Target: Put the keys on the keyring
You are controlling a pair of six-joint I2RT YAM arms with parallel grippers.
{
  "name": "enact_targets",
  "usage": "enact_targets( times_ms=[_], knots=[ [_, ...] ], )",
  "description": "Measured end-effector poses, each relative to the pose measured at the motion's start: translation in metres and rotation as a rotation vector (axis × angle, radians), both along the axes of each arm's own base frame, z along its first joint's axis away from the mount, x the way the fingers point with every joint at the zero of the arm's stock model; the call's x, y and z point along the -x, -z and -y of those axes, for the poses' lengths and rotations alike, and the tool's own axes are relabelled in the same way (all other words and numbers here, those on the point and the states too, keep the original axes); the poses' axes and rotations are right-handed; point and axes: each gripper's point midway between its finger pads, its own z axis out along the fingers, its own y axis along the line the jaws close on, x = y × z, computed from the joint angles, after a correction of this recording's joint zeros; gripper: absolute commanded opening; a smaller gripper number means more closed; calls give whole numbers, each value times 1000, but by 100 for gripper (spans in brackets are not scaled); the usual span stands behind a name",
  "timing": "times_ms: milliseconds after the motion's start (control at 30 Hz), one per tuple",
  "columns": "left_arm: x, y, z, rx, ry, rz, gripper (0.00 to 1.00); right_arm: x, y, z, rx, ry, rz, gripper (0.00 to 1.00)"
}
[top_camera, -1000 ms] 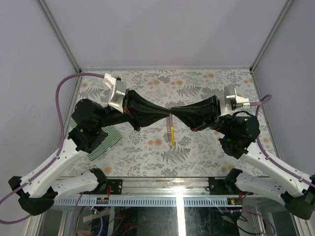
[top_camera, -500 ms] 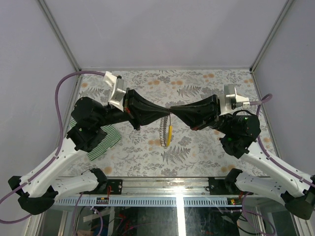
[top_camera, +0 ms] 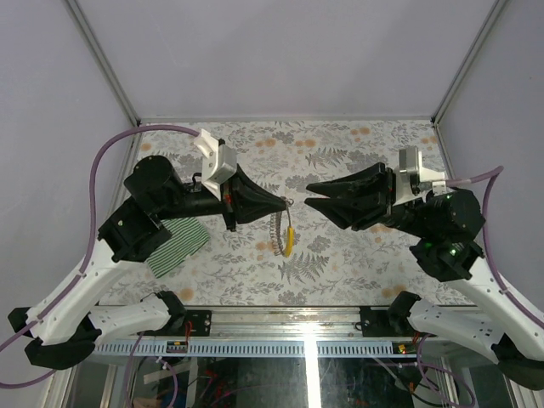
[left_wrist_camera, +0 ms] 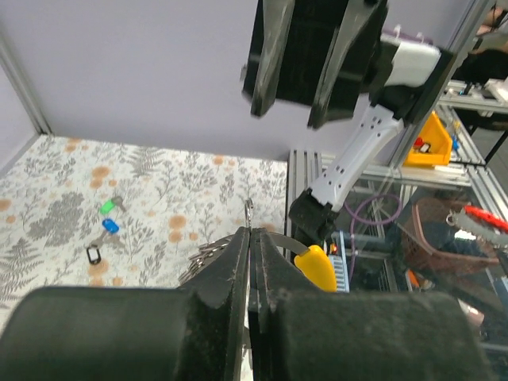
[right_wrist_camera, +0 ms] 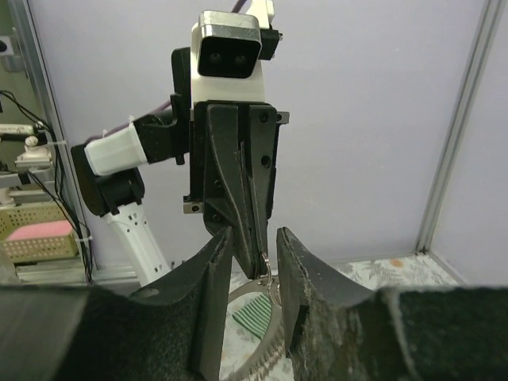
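My left gripper (top_camera: 283, 202) is shut on the small ring of the keyring (top_camera: 277, 228). Its silvery chain and yellow tag (top_camera: 289, 241) hang below the jaws, above the table. In the left wrist view the ring (left_wrist_camera: 248, 211) pokes out past my shut left gripper (left_wrist_camera: 251, 232), with the yellow tag (left_wrist_camera: 316, 267) beside it. My right gripper (top_camera: 306, 195) faces it, open, its fingertips a short way to the right of the ring (right_wrist_camera: 263, 259) without touching. The keys lie on the table: a green one (left_wrist_camera: 107, 206) and a blue one (left_wrist_camera: 110, 225). The top view does not show them.
A green-and-white striped cloth (top_camera: 176, 242) lies on the flowered table (top_camera: 340, 144) under my left arm. A small black clip (left_wrist_camera: 93, 255) rests near the keys. Grey walls close in the table on three sides.
My right gripper has opened and drawn back to the right, letting go of the ring. My left gripper has shut on the ring, and the chain and tag hang further left.
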Motion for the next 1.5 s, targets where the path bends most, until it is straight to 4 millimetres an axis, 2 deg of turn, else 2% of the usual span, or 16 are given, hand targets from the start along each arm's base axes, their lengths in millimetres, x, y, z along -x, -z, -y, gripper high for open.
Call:
enact_targets(
  times_ms=[233,467,567,700,800,1000,1233,1400,1500],
  knots=[
    [4,23,-4,-112,23,8,0,6,9,-3,181,-24,-23,42],
    [9,37,-3,-167,64,6,0,4,49,-21,362,-106,-99,43],
    [10,39,-3,-180,79,7,0,0,69,-27,430,-123,-145,41],
    [13,40,-3,-192,98,9,0,0,83,-29,479,-141,-174,36],
    [15,41,-4,-200,107,8,0,0,84,-29,493,-144,-175,32],
    [16,42,-3,-210,122,10,0,5,79,-28,489,-164,-151,30],
    [19,44,-3,-219,140,8,0,9,82,-27,502,-187,-159,23],
    [19,46,-3,-225,148,1,0,8,84,-29,509,-192,-162,21],
    [20,46,-2,-226,155,-1,0,8,85,-30,511,-194,-164,15]
  ],
)
